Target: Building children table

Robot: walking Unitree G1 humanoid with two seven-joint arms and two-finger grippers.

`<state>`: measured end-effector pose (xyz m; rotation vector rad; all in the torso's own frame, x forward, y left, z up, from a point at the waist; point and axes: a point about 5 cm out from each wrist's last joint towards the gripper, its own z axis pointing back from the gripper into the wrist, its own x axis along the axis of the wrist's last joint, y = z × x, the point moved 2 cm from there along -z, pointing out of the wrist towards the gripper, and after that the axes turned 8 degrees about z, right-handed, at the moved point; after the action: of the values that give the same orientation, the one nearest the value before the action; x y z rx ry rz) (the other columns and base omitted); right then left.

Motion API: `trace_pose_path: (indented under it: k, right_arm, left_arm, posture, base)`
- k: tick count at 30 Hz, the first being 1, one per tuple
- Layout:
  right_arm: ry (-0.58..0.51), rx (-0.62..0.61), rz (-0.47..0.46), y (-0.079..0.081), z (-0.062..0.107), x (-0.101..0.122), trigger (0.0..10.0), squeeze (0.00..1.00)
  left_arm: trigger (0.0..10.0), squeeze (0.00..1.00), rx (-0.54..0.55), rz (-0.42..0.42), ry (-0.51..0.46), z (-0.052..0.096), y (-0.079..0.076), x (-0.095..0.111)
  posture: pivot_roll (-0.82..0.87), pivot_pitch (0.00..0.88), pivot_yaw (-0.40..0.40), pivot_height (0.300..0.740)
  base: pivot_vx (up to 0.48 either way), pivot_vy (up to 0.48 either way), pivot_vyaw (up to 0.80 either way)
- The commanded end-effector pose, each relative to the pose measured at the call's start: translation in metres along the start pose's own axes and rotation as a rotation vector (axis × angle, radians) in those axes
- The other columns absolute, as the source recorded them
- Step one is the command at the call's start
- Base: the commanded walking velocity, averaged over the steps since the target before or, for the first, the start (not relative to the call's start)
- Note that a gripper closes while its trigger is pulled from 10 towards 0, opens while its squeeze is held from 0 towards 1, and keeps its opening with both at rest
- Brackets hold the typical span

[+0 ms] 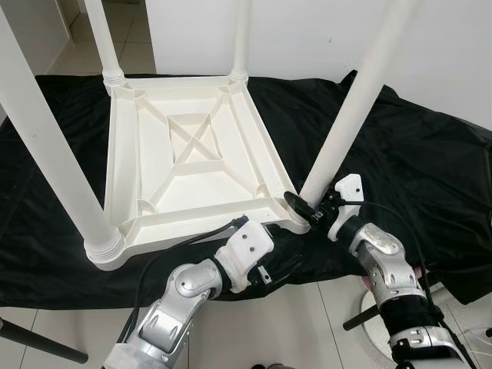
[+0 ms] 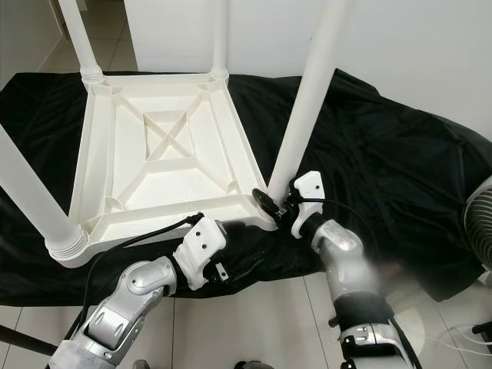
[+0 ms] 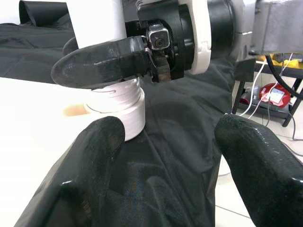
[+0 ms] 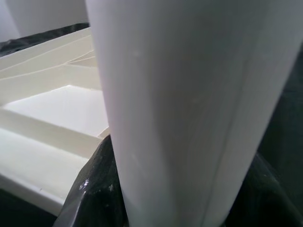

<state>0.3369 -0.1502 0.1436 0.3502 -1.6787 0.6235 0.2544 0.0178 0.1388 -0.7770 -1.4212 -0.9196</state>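
A white plastic children's table (image 1: pixel 192 146) lies upside down on a black cloth, its legs pointing up. My right gripper (image 1: pixel 304 206) is shut on the near-right leg (image 1: pixel 354 108) just above its ribbed collar (image 3: pixel 116 101). The right wrist view has that leg (image 4: pixel 189 109) running between the black fingers (image 4: pixel 92 194). My left gripper (image 3: pixel 175 161) is open and holds nothing. It hovers low over the cloth at the table's near edge, beside that same corner, pointing at the collar and at the right gripper's finger (image 3: pixel 102 61).
The black cloth (image 1: pixel 430 154) covers the raised work surface under the table and bunches up at the right. Three other legs stand at near left (image 1: pixel 46 154), far left (image 1: pixel 104 38) and far right (image 1: pixel 241 38). A fan (image 2: pixel 480 223) and cables (image 3: pixel 274 94) are at the right.
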Motion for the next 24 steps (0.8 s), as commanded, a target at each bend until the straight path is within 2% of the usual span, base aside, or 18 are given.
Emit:
trace_pose_path:
  k: [1,5,7,8,9,12,14,16,19,24]
  right_arm:
    - [0.010,-0.012,-0.041,0.004,0.001,-0.004,10.0,0.00]
    - [0.008,-0.061,-0.055,0.006,0.002,-0.004,10.0,0.00]
    - [0.047,-0.176,-0.056,0.010,0.002,-0.010,10.0,0.00]
    - [0.047,-0.176,-0.056,0.010,0.002,-0.010,10.0,0.00]
    - [0.066,-0.270,-0.083,0.011,0.002,-0.013,10.0,0.00]
    - [0.078,-0.339,-0.108,0.013,0.003,-0.015,10.0,0.00]
    - [0.112,-0.474,-0.135,0.019,0.006,-0.021,10.0,0.00]
    - [0.112,-0.474,-0.135,0.019,0.006,-0.021,10.0,0.00]
    - [0.148,-0.650,-0.143,0.027,0.012,-0.023,10.0,0.00]
    - [0.165,-0.706,-0.172,0.034,0.011,-0.026,10.0,0.00]
  left_arm:
    - [10.0,0.00,0.020,-0.003,0.005,-0.001,-0.001,-0.002]
    - [10.0,0.00,0.018,0.000,0.005,-0.001,-0.002,-0.002]
    - [10.0,0.00,0.014,0.007,0.004,-0.002,-0.002,-0.003]
    - [10.0,0.00,0.014,0.007,0.004,-0.002,-0.002,-0.003]
    - [10.0,0.00,0.005,0.006,0.005,-0.002,-0.003,-0.003]
    - [10.0,0.00,-0.002,0.005,0.006,-0.003,-0.004,-0.003]
    - [10.0,0.00,-0.006,0.003,0.007,-0.004,-0.003,-0.004]
    - [10.0,0.00,-0.006,0.003,0.007,-0.004,-0.003,-0.004]
    - [10.0,0.00,-0.012,0.008,0.008,-0.005,-0.004,-0.005]
    - [10.0,0.00,-0.014,0.009,0.008,-0.006,-0.004,-0.005]
  posture:
    - [-0.02,0.095,-0.059,0.740]
    - [-0.02,0.093,-0.060,0.740]
    - [-0.04,0.082,-0.053,0.740]
    - [-0.04,0.082,-0.053,0.740]
    - [-0.04,0.078,-0.055,0.740]
    - [-0.04,0.076,-0.056,0.740]
    - [-0.05,0.070,-0.054,0.740]
    - [-0.05,0.070,-0.054,0.740]
    - [-0.06,0.067,-0.057,0.740]
    - [-0.06,0.062,-0.061,0.740]
  base:
    - [0.000,0.000,0.00]
    - [0.000,0.000,0.00]
    - [0.000,0.000,0.00]
    - [0.000,0.000,0.00]
    - [0.000,0.000,0.00]
    - [0.000,0.000,0.00]
    - [0.000,0.000,0.00]
    - [0.000,0.000,0.00]
    - [0.000,0.000,0.00]
    - [0.000,0.000,0.00]
